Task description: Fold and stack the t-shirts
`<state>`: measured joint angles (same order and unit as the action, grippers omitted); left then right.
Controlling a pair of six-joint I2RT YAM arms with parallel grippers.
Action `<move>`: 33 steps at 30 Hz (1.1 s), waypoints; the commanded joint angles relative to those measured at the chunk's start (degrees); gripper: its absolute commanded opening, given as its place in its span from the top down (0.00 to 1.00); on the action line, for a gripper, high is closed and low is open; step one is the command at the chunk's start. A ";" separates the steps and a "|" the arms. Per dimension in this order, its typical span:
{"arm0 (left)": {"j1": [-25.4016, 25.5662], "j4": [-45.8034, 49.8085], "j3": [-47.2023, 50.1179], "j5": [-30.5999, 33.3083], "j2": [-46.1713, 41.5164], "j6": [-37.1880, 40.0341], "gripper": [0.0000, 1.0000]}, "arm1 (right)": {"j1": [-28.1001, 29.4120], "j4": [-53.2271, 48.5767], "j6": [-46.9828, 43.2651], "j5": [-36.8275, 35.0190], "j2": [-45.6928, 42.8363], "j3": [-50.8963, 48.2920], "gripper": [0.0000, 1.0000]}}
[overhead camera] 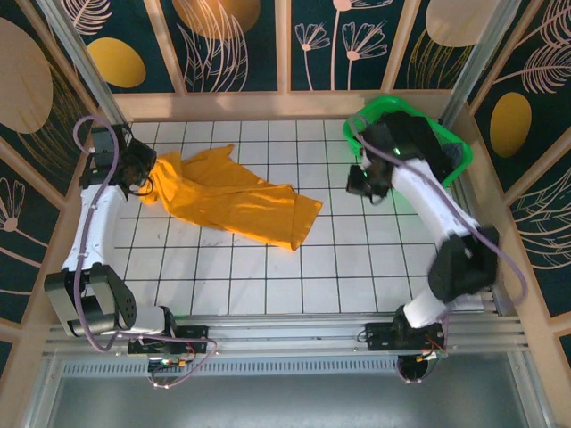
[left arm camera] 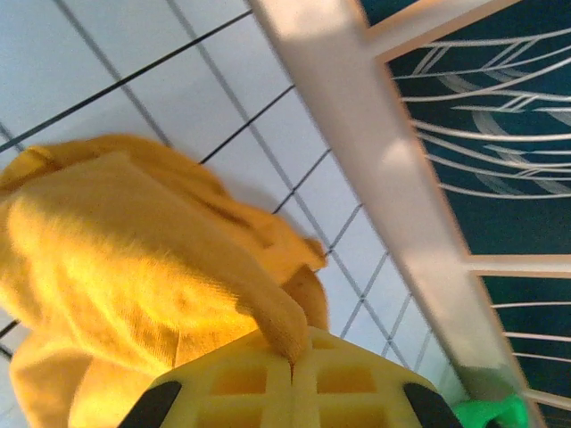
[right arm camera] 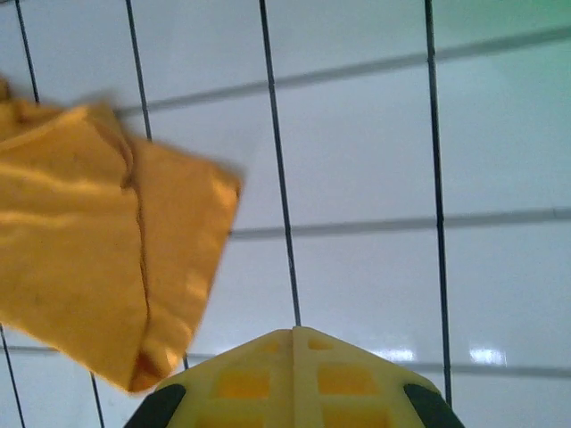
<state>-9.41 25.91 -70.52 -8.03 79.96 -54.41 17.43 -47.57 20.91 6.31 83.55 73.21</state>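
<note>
A mustard-yellow t-shirt (overhead camera: 234, 196) lies spread and rumpled across the white tiled table, from the far left toward the middle. My left gripper (overhead camera: 143, 174) is at its left end, shut on a fold of the yellow cloth (left arm camera: 277, 325) that runs into the closed jaws (left arm camera: 293, 357). My right gripper (overhead camera: 361, 183) hovers to the right of the shirt, shut and empty (right arm camera: 293, 332), with the shirt's near corner (right arm camera: 169, 267) off to its left. Dark t-shirts (overhead camera: 412, 143) fill the green basket behind the right arm.
The green basket (overhead camera: 451, 147) stands at the far right corner. A wooden rail (left arm camera: 393, 178) and patterned wall close off the table's back and sides. Bare tiles (overhead camera: 268, 276) lie in front of the shirt.
</note>
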 commanded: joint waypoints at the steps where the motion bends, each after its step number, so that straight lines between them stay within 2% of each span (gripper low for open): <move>1: 0.22 0.63 2.32 2.59 -2.92 1.22 1.00 | -2.88 19.70 5.81 0.25 -10.38 -12.01 1.00; 5: 0.27 0.79 4.19 2.84 -3.97 -0.02 1.00 | -1.34 25.09 3.66 2.81 -13.23 -16.46 1.00; 7: 0.27 1.60 4.44 3.85 -4.59 -0.07 1.00 | 2.14 26.43 2.79 3.64 -12.55 -17.77 1.00; 8: 0.27 2.30 4.43 4.75 -5.00 0.04 1.00 | 4.75 27.62 2.06 5.07 -11.81 -19.07 0.95; 11: 0.27 3.24 5.03 7.13 -6.33 0.48 1.00 | 13.44 30.89 1.05 5.41 -8.05 -22.94 0.72; 13: 0.27 3.61 5.71 8.00 -7.24 0.57 1.00 | 18.39 32.51 1.58 5.10 -4.32 -24.15 0.64; 15: 0.27 3.96 6.47 8.62 -7.99 0.62 1.00 | 21.64 34.42 1.19 4.92 -0.90 -24.10 0.61; 20: 0.27 4.78 8.48 9.29 -9.55 1.06 1.00 | 27.52 35.28 -1.23 5.13 7.97 -20.76 0.56; 26: 0.27 4.23 11.12 7.96 -10.57 0.77 1.00 | 28.68 36.23 -0.68 3.75 13.44 -18.55 0.52; 29: 0.27 4.20 12.01 7.75 -11.32 0.72 1.00 | 28.18 35.48 -0.78 4.16 16.09 -15.36 0.53; 33: 0.27 4.19 13.01 7.42 -12.10 0.73 1.00 | 28.01 35.45 -0.17 4.62 18.96 -13.77 0.60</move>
<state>-9.41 29.85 -58.28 -0.38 69.36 -54.39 45.78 -12.80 20.97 10.59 100.71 58.00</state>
